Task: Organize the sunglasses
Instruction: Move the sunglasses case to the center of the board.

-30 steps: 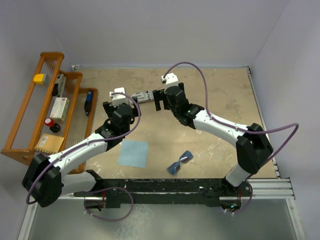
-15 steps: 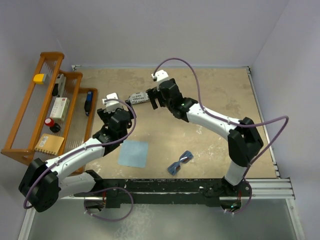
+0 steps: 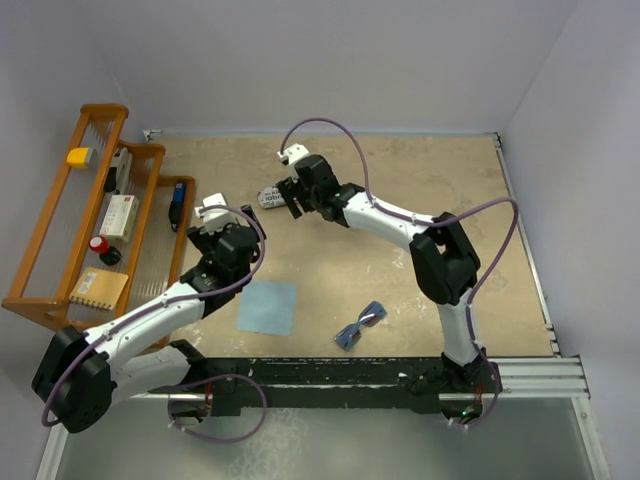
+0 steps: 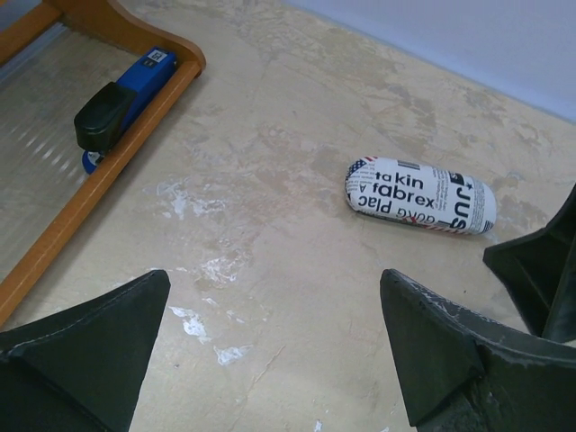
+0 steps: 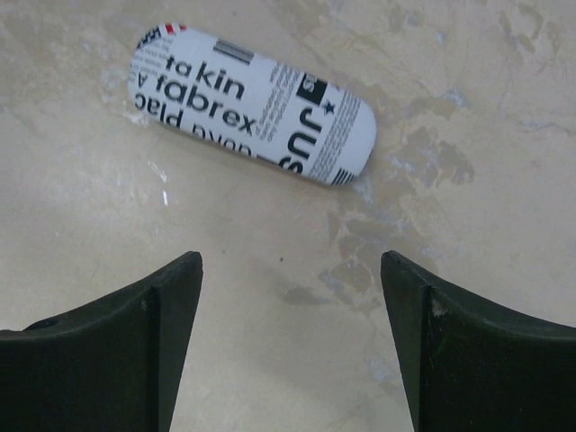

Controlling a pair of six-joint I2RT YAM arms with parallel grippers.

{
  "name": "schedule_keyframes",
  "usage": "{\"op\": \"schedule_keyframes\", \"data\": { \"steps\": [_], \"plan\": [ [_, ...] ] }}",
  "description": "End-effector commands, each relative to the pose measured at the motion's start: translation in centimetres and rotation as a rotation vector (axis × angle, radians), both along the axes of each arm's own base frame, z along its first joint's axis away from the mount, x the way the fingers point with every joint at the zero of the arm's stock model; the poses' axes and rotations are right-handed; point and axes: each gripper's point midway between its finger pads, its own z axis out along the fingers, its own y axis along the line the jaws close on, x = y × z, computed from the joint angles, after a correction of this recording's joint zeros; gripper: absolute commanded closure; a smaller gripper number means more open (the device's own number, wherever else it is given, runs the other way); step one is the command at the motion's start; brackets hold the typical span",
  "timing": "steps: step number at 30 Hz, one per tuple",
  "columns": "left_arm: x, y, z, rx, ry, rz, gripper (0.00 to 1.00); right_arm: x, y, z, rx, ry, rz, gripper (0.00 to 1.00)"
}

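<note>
**Sunglasses loose at the table's front**

Top view: the wooden rack holds a blue stapler and items too small to name; the sunglasses, blue-tinted with thin dark arms, lie on the table right of a blue cloth. Left wrist: left hand released; a printed case lies shut, contents hidden. Right wrist: right hand released, near the case
</note>
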Motion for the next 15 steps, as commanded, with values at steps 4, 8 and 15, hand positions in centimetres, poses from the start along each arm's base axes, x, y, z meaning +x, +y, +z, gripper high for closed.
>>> {"op": "schedule_keyframes", "data": {
  "steps": [4,8,15],
  "plan": [
    [-0.3,0.8,0.9,-0.046,-0.046,0.040,0.02,3.8,1.3,3.4,0.161,-0.032,-0.013,0.28],
    [-0.2,0.4,0.4,-0.050,-0.032,0.034,0.02,5.1,1.9,3.0,0.168,-0.046,-0.022,0.31],
    [0.0,-0.1,-0.2,-0.064,-0.021,0.019,0.03,7.5,2.7,2.3,0.179,-0.062,-0.048,0.27]
  ]
}}
